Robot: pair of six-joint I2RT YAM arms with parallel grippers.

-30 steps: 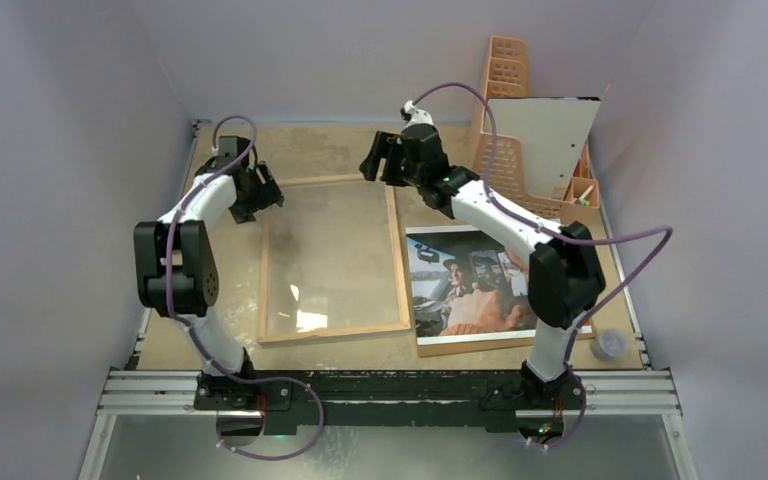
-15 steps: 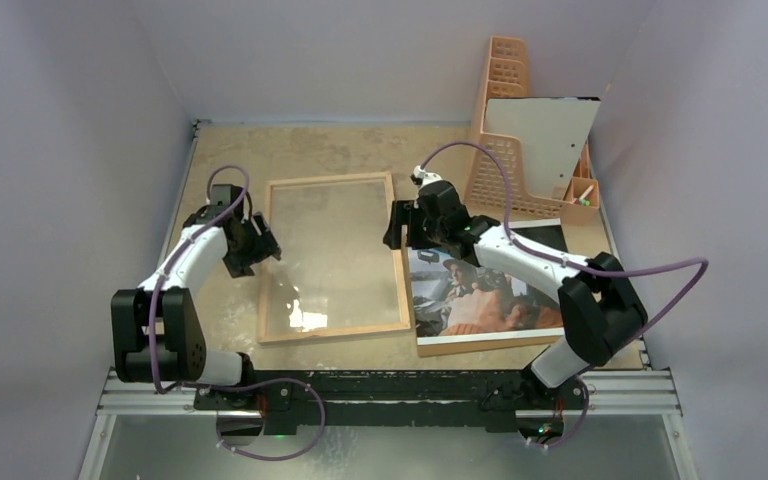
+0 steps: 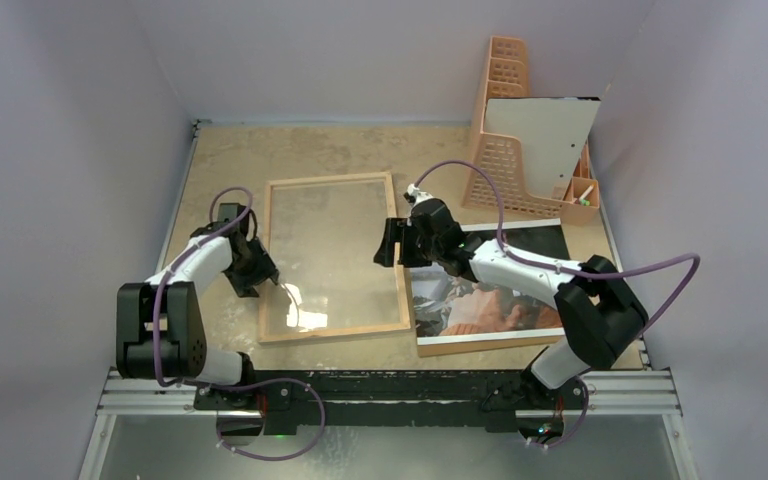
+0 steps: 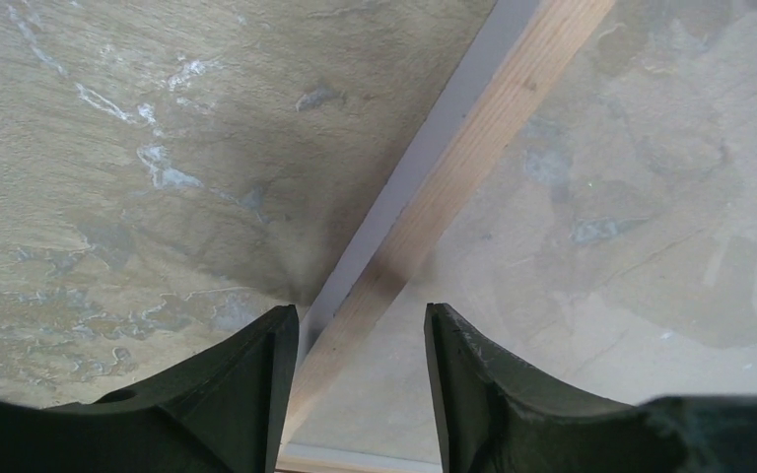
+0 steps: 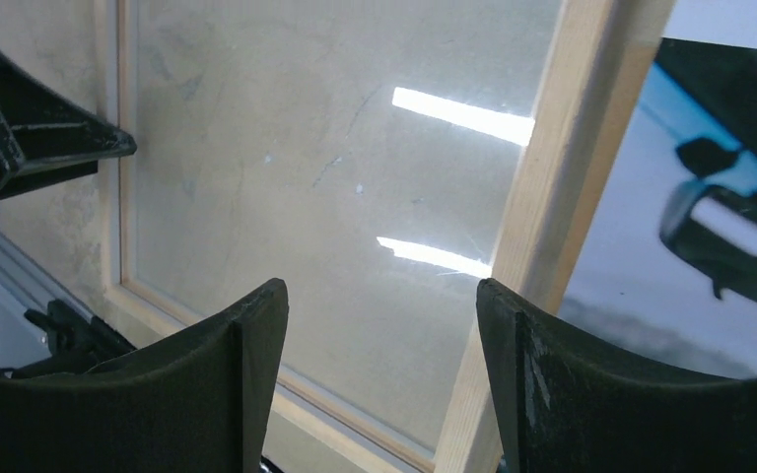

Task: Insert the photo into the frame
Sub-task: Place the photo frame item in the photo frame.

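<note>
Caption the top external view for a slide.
Left gripper and right gripper, both open, at opposite side rails of the wood-rimmed frame; photo lies to its right.

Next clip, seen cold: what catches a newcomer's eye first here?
The large frame lies flat mid-table, wood rim up, its glass catching the light, with an open gripper at each long side: the left gripper straddles the left rail, the right gripper hangs at the right rail. To its right the colour photo lies face up, partly under the right arm. An orange basket stands at the far right.
</note>
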